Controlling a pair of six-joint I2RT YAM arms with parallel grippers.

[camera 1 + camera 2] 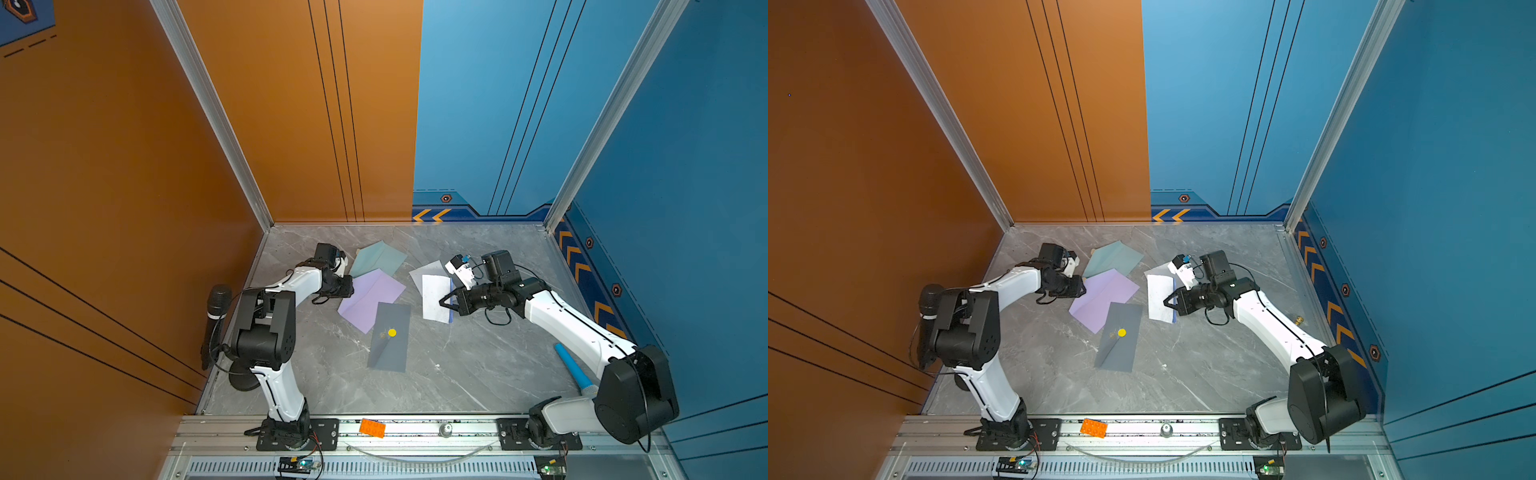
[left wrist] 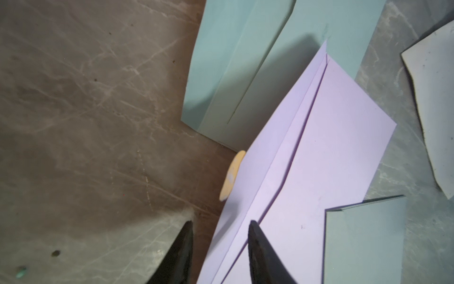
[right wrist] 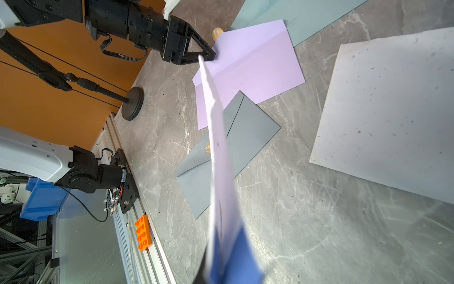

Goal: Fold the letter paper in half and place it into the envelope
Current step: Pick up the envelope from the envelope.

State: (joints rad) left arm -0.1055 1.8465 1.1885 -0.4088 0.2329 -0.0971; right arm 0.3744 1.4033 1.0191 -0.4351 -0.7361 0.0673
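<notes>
Letter paper [image 3: 218, 159] fills the foreground of the right wrist view, seen almost edge-on. It is lifted clear of the table [image 1: 478, 365] and pinched at the edge on the right arm's side by the right gripper [image 1: 444, 300], whose jaws are closed on it. A blue layer shows beside the white close to the grip, but whether that means the sheet is already folded I cannot tell. Its free edge points away from the grip, toward the lavender envelope [image 1: 372, 299] and the left gripper [image 2: 220, 222] beyond it. A second white sheet [image 3: 393, 118] lies flat on the table just beside the held one. The envelope's long axis runs diagonally, from the far middle of the table toward the left arm. The left gripper sits midway along the long side facing that arm, jaws part-open and gripping nothing that I can see. One of its fingers [image 2: 260, 248] hangs over the lavender surface and the other is over bare table, so the jaws straddle that edge. Whether either finger touches the flap is not clear. A grey envelope [image 1: 390, 340] overlaps the lavender one midway along its other long side, and a teal envelope [image 1: 378, 257] lies partly under its far end. Judging by the fold line, the mouth seems to open on the left arm's side. If so, the paper, which lies well apart on the opposite side, has to cross the envelope's body before it can go in.
</notes>
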